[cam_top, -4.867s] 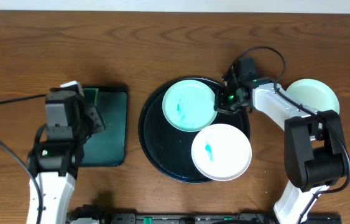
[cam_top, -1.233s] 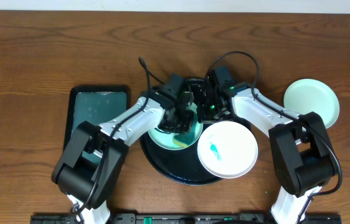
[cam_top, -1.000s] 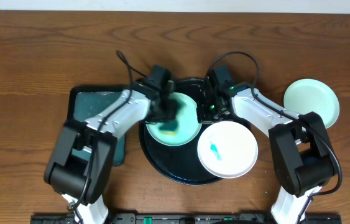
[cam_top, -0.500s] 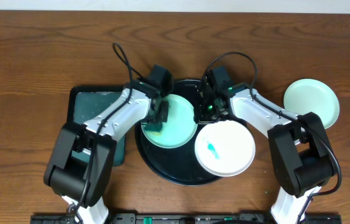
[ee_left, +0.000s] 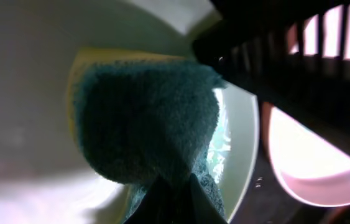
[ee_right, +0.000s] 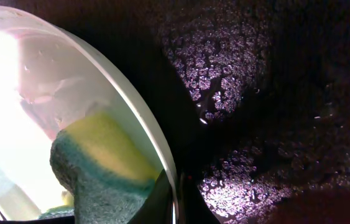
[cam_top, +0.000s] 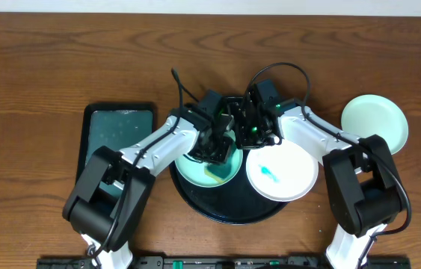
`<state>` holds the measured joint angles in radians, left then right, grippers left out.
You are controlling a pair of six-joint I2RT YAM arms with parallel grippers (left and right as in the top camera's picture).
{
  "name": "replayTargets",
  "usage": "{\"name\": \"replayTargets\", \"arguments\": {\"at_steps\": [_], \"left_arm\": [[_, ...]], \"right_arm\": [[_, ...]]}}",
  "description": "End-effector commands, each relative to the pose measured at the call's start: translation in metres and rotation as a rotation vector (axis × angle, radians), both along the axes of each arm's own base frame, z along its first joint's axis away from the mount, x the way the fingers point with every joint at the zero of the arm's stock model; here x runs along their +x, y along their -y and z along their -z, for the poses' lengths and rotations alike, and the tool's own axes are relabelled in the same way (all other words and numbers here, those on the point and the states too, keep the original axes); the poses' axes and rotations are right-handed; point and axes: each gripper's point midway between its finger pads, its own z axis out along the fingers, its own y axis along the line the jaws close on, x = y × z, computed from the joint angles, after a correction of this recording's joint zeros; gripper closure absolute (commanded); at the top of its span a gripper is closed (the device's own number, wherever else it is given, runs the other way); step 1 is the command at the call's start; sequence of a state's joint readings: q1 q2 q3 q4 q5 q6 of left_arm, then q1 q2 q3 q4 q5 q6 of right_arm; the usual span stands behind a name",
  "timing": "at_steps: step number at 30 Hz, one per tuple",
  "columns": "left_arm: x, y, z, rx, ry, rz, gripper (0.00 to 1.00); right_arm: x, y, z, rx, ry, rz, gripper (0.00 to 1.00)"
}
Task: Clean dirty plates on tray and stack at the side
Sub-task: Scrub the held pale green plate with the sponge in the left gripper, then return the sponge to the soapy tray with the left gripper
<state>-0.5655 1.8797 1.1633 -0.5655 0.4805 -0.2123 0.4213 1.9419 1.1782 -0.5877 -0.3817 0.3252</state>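
Observation:
A pale mint-green plate (cam_top: 194,166) lies on the left half of the round black tray (cam_top: 217,205). My left gripper (cam_top: 216,152) is shut on a teal and yellow sponge (ee_left: 143,118) and presses it onto this plate (ee_left: 19,93). My right gripper (cam_top: 249,137) is shut on the plate's right rim; the right wrist view shows the rim (ee_right: 131,106) pinched between the fingers, with the sponge (ee_right: 97,158) inside the plate. A white plate (cam_top: 281,170) with a teal smear sits on the tray's right side. A second mint plate (cam_top: 375,123) lies on the table at the right.
A dark-green rectangular tray (cam_top: 117,134) lies on the table to the left of the black tray. Both arms cross over the black tray's back half. The wet black tray surface (ee_right: 262,93) fills about the right half of the right wrist view.
My left gripper has moved the sponge from the plate's left side to its right side, close to the right gripper. The white plate has shifted a little to the right.

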Motion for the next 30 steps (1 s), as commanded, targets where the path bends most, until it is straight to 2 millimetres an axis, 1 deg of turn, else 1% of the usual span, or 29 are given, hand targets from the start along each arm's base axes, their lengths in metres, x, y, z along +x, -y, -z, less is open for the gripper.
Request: {"name": "replayTargets", "arguments": {"at_steps": [1,2,5,8,11,14,15,18,22,24,25,27,30], "left_arm": [[0.009,0.006,0.002,-0.072,-0.030,-0.050,0.93],[0.015,0.000,0.004,-0.052,-0.017,-0.082,0.93],[0.043,-0.032,0.010,0.027,0.031,-0.213,0.93],[0.062,-0.059,0.008,0.046,0.033,-0.323,0.93],[0.075,-0.078,-0.003,0.036,0.044,-0.394,0.93],[0.080,-0.090,-0.022,0.035,0.082,-0.426,0.93],[0.080,-0.095,-0.033,0.051,0.113,-0.433,0.93],[0.073,-0.106,-0.055,0.096,0.163,-0.447,0.93],[0.057,-0.136,-0.083,0.211,0.222,-0.488,0.93],[0.048,-0.157,-0.095,0.291,0.252,-0.527,0.93],[0.040,-0.182,-0.103,0.383,0.270,-0.582,0.93],[0.034,-0.204,-0.105,0.453,0.261,-0.629,0.93],[0.029,-0.226,-0.098,0.486,0.208,-0.678,0.93]], "right_arm": [[-0.005,0.002,0.003,-0.018,-0.016,0.000,0.99],[-0.005,0.002,0.003,-0.018,-0.016,0.000,0.99],[-0.006,0.003,0.004,-0.022,-0.023,0.000,0.99],[-0.008,0.003,0.004,-0.025,-0.030,0.000,0.99],[-0.008,0.004,0.004,-0.026,-0.032,0.000,0.99],[-0.008,0.003,0.004,-0.024,-0.028,0.000,0.99],[-0.007,0.003,0.004,-0.023,-0.025,0.000,0.99],[-0.006,0.003,0.004,-0.022,-0.023,0.000,0.99],[-0.006,0.003,0.004,-0.022,-0.022,0.000,0.99],[-0.006,0.003,0.003,-0.021,-0.021,0.000,0.99],[-0.005,0.002,0.003,-0.020,-0.017,0.000,0.99],[-0.004,0.002,0.003,-0.017,-0.012,0.000,0.99],[-0.002,0.001,0.003,-0.014,-0.006,0.000,0.99]]}}
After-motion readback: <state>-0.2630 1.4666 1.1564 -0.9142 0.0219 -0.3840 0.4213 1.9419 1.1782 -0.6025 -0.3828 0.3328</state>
